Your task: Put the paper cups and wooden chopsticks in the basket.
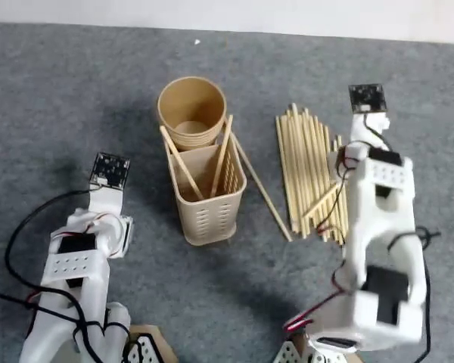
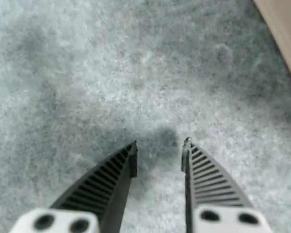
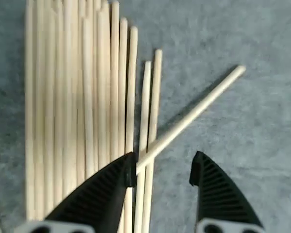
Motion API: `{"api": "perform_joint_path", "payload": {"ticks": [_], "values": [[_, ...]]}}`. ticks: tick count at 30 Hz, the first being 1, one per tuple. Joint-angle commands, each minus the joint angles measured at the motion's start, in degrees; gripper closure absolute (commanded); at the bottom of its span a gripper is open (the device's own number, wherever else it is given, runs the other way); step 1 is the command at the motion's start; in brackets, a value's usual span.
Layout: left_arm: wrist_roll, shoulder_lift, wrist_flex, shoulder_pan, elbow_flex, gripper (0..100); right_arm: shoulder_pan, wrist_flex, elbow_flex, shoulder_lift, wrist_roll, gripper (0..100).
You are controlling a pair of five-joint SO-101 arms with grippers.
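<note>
A beige slotted basket (image 1: 208,208) stands mid-carpet with a few wooden chopsticks (image 1: 221,159) upright in it. Stacked paper cups (image 1: 191,112) sit at its far end; I cannot tell whether they are inside it or behind it. One chopstick (image 1: 263,193) lies slanted by the basket's right side. A pile of chopsticks (image 1: 306,162) (image 3: 82,97) lies further right, with one slanted stick (image 3: 191,116) across it. My right gripper (image 3: 162,167) hangs open just above the pile, one fingertip (image 3: 128,170) at the slanted stick's end. My left gripper (image 2: 160,158) is open over bare carpet.
Grey carpet (image 1: 60,91) covers the whole work area. The left arm (image 1: 79,257) stands left of the basket, the right arm (image 1: 378,219) over the pile's right edge. A beige edge (image 2: 286,29) shows in a corner of the left wrist view.
</note>
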Motion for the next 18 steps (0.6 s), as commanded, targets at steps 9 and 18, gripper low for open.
{"api": "perform_joint_path", "payload": {"ticks": [9,18], "values": [[0.2,-0.6,-0.9,0.6,-0.3,82,0.0,-1.0,-5.6,9.5,4.2,80.7],[0.2,-0.7,-0.9,0.6,-0.1,82,0.5,-1.0,-5.7,13.9,4.7,88.6]]}}
